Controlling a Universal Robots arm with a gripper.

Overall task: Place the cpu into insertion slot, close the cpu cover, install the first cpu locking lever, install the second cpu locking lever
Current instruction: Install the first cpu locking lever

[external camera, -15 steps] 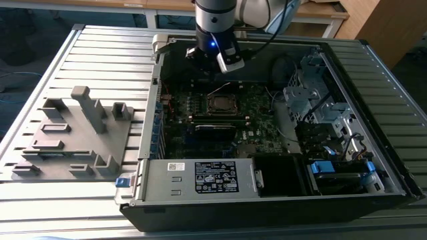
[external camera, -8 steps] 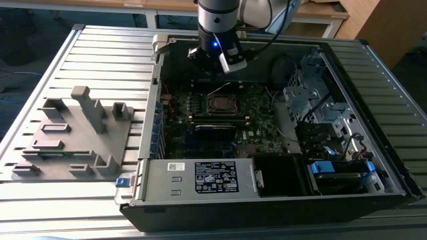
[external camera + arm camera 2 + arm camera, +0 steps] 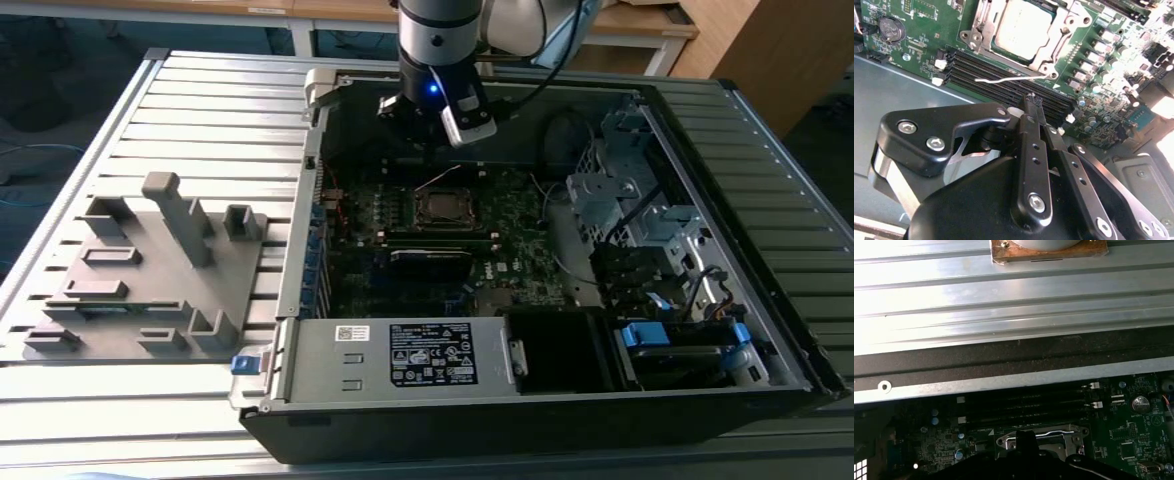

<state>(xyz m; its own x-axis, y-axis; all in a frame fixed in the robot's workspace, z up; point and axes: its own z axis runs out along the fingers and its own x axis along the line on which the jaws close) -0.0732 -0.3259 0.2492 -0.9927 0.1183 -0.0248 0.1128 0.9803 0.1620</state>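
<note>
My gripper (image 3: 1032, 101) hung clenched on nothing, tips over the memory slots (image 3: 989, 75), near the cpu cover (image 3: 1046, 59) framing the seated cpu (image 3: 1021, 27). Open board lay around; the case wall (image 3: 320, 170) stood well apart. The arm (image 3: 434, 50) pointed steeply down.

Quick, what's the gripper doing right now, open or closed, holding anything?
Gripper: shut, fingertips together with nothing seen between them, poised near the cpu cover, which lies down over the cpu.
</note>
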